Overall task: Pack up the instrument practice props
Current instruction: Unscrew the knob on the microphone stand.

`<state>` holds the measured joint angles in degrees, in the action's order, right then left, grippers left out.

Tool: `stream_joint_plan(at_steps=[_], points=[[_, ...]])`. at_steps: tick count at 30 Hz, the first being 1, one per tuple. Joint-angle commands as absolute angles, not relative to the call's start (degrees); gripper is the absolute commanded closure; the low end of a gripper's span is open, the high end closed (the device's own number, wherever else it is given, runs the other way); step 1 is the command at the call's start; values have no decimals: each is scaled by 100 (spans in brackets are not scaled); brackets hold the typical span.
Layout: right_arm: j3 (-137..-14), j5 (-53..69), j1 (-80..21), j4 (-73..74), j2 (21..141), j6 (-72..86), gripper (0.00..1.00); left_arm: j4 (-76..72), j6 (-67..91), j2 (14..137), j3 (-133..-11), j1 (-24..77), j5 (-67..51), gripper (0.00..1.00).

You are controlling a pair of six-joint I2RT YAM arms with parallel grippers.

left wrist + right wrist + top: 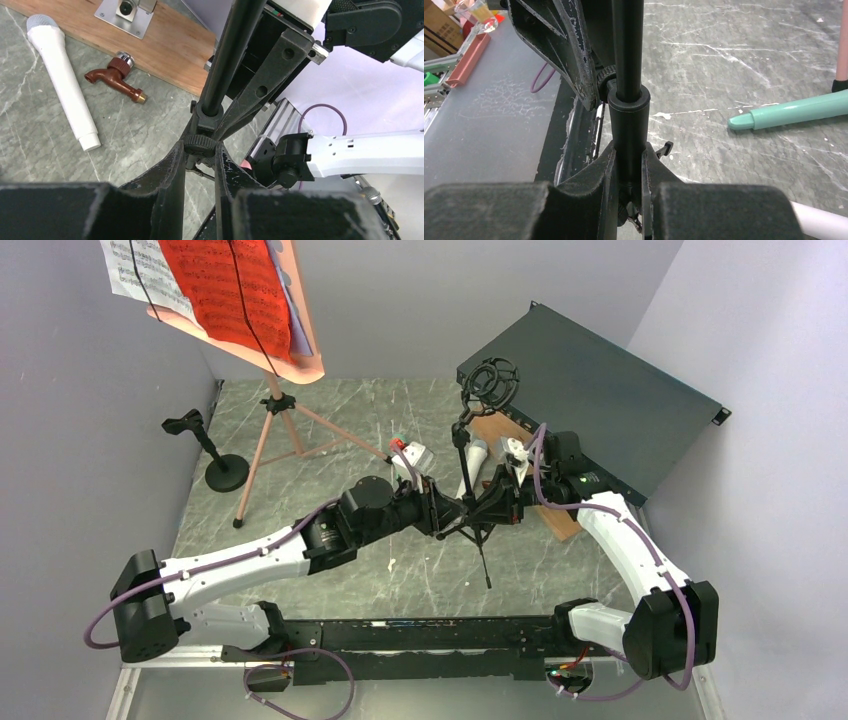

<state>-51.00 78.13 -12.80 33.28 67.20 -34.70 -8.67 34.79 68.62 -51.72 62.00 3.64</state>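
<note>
Far to the left of the tall microphone mount (224, 70), at the back, stands the pink music tripod (278, 405), and its desk carries the white page (135, 270), the red page (225, 290) and the lavender page (297, 325). The short microphone mount (226, 472) stands upright on its round base, also left of the tall mount and well apart from it. The green microphone (794, 111) lies flat on the table (420, 570), nearer on that same side. The left gripper (200, 150) pinches the knurled collar low on the tall mount's pole. The white microphone (62, 80) lies flat just beside the mount. The right gripper (629, 155) is pressed together on the pole's thick sleeve from the other side. To the right of the mount are the wooden board (170, 45) and the dark box (600, 410).
</note>
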Motion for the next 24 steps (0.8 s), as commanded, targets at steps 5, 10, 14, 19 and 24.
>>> stream_joint_plan(at_steps=[5,10,14,19,24], points=[[-5135,8174,-1274,3077,6645,-3500,100,-1674,740,6623,-5020,6192,-1652,100],[-5094,8127,-1283,3035,6636,-3496,100,-260,-1997,6726,-5622,6283,-1899,100],[-5072,8066,-1281,3006,6627,-3489,100,-20,-3084,6890,-5822,6332,-1682,100],[-5084,8024,-1274,3053,6631,-3548,100,-458,-2415,6674,-5561,6337,-1201,72],[-5113,8067,-1282,3109,6662,-3594,100,-1268,-723,5888,-4604,6337,-812,27]])
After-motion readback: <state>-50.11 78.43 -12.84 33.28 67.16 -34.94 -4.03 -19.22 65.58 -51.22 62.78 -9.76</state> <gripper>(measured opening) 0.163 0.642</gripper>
